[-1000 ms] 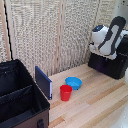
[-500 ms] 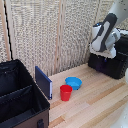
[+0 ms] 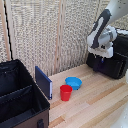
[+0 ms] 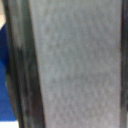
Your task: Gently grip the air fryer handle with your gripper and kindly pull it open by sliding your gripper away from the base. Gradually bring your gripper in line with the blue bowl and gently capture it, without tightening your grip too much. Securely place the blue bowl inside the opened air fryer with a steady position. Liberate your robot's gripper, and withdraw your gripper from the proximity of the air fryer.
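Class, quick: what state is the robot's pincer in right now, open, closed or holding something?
Pincer: cannot be told; it hangs at the air fryer, fingers too small and blurred.

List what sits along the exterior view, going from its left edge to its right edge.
Black fabric case → blue-edged board leaning beside it → red cup → blue bowl → gripper → air fryer at the exterior view's right.

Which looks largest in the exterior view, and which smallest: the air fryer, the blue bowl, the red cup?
1. air fryer, clearly largest
2. blue bowl and red cup: these look alike in size; the bowl is wider, the cup taller and nearer the camera, so I do not rank them.
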### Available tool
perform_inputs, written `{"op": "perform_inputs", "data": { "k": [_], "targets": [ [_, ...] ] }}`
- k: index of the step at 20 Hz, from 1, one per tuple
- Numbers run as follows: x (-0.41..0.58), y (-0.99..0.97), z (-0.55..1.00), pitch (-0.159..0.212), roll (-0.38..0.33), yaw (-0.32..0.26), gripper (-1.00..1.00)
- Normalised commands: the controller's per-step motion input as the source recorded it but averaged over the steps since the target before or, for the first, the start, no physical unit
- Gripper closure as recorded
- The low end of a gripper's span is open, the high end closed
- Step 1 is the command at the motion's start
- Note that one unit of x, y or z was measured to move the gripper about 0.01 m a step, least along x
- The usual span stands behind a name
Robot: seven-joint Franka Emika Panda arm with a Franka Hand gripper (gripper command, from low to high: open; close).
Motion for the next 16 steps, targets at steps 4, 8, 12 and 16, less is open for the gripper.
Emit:
{"op": "perform_inputs", "data": {
  "k": [4, 8, 12, 16],
  "targets": [
    [-0.236, 0.80, 0.52, -0.103, 0.002, -0.065, 1.00],
    [-0.522, 0.82, 0.26, -0.054, -0.010, -0.001, 1.00],
    [-0.477, 0.81, 0.11, -0.054, -0.035, 0.000, 1.00],
    [-0.195, 0.84, 0.14, -0.088, -0.012, -0.046, 1.00]
  ]
}}
